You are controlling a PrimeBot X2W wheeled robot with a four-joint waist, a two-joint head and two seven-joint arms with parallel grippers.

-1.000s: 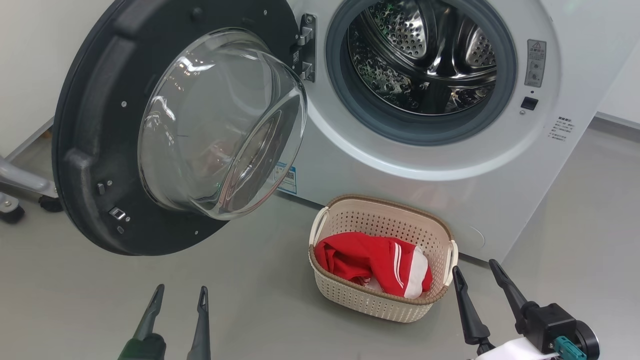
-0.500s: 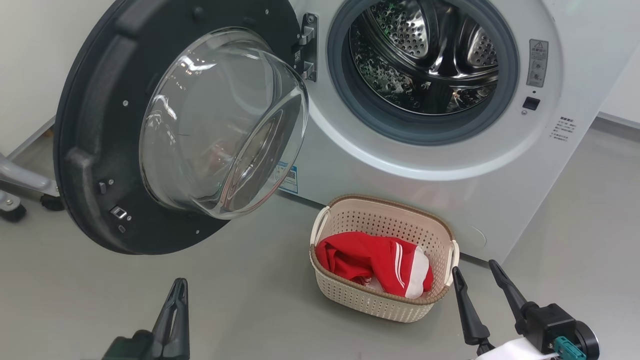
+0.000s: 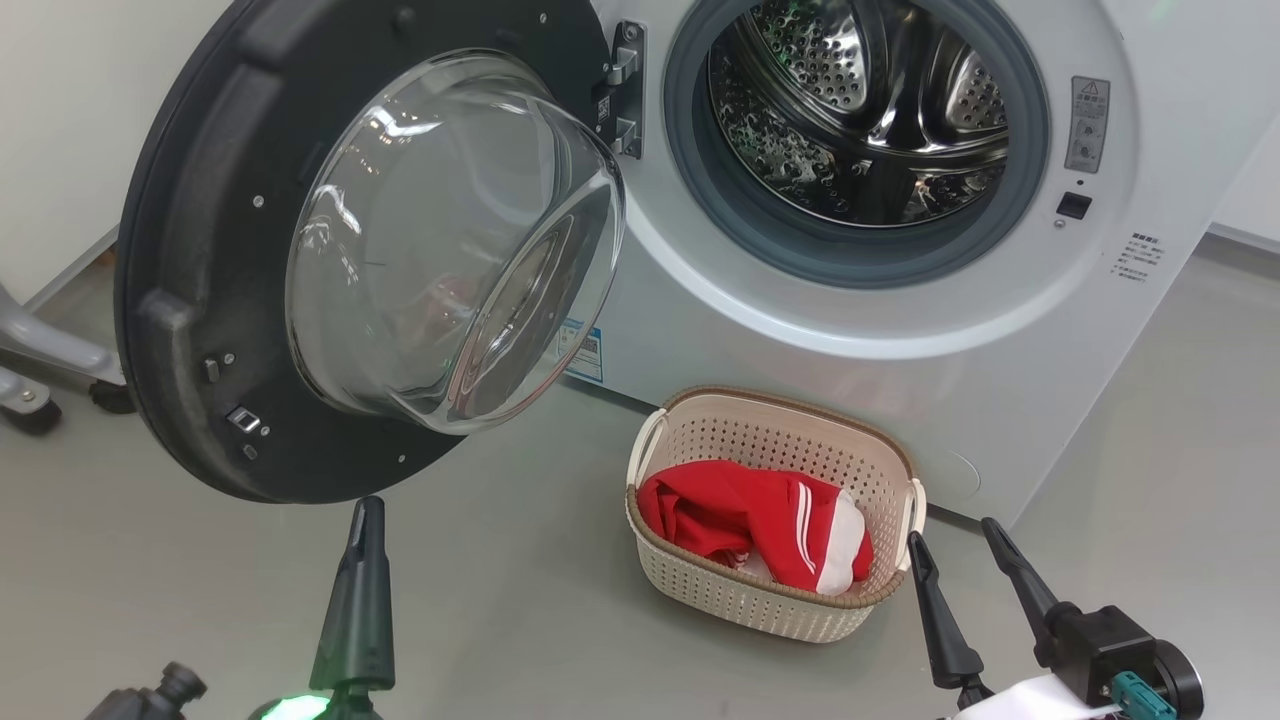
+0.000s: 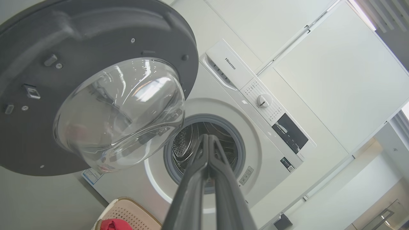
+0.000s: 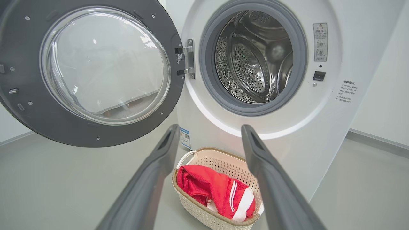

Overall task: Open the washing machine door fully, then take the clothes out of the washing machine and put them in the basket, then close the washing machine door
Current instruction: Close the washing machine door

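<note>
Left hand (image 3: pixel 367 512) rises from the bottom edge of the head view, left of centre. Its two fingers are clenched together on nothing, and the tip is just under the lower rim of the door (image 3: pixel 200 260); whether they touch I cannot tell. At the lower right the right hand (image 3: pixel 952 535) has its fingers spread and empty, just beside the right end of the basket (image 3: pixel 775 402). The clothes (image 3: pixel 750 515), red with white stripes, lie in that basket on the floor in front of the washing machine (image 3: pixel 900 370), low in the centre of the frame. The drum (image 3: pixel 860 110) at the upper right looks empty. Unloading therefore seems done, and closing the door is the step in hand. It hangs wide open at the upper left, glass bowl towards the camera. The next move probably calls for the clenched left hand to reach the door's outer face and push it round on its hinge until the latch catches.
</note>
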